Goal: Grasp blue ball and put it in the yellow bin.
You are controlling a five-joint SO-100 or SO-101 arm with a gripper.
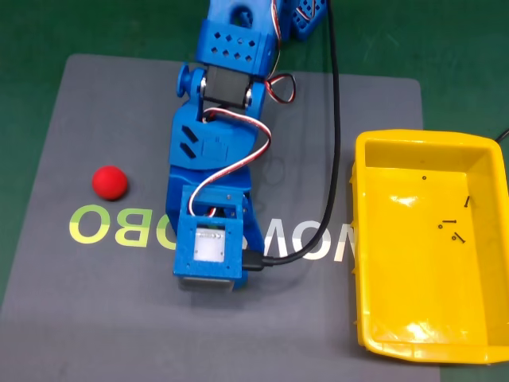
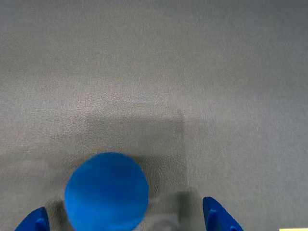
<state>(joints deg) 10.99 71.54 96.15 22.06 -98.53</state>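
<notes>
The blue ball (image 2: 107, 191) lies on the grey mat, low in the wrist view, between my two blue fingertips (image 2: 219, 217). My gripper (image 2: 126, 217) is open around it: the ball sits close to the left finger, with a gap to the right one. In the fixed view my blue arm (image 1: 213, 159) reaches down over the mat and covers both the ball and the fingers. The yellow bin (image 1: 359, 199) stands at the right edge of the mat, with a few small dark screws (image 1: 450, 227) inside.
A red ball (image 1: 109, 181) rests on the grey mat (image 1: 103, 310) to the left of the arm. A black cable (image 1: 334, 127) runs from the wrist camera up along the arm's right side. A green table surface surrounds the mat.
</notes>
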